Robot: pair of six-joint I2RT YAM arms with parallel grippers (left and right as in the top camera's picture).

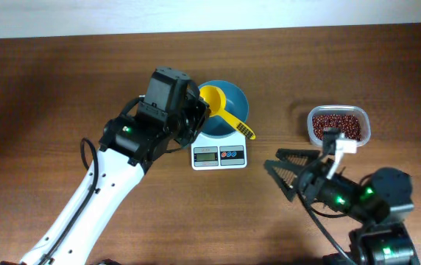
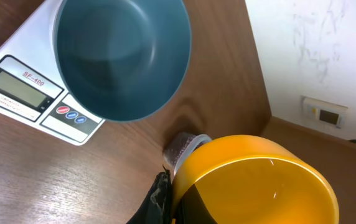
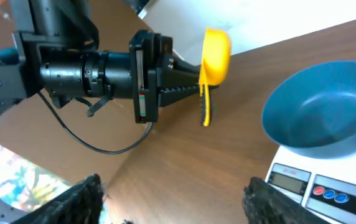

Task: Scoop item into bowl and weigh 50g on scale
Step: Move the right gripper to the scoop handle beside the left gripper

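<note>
The left pincer (image 3: 193,87) pinches the empty scoop (image 3: 216,53) above the bowl (image 3: 315,118); the right pincer (image 3: 173,186) is spread. Best carry it level to the beans (image 1: 335,124) near the right pincer, digging shallow.

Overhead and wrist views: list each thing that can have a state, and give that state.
teal bowl: on the scale, empty.
scale: bearing the bowl, reading illegible.
yellow scoop: held, empty.
clear container: open, holding beans.
left gripper: shut on the scoop.
right gripper: open, empty.
</note>
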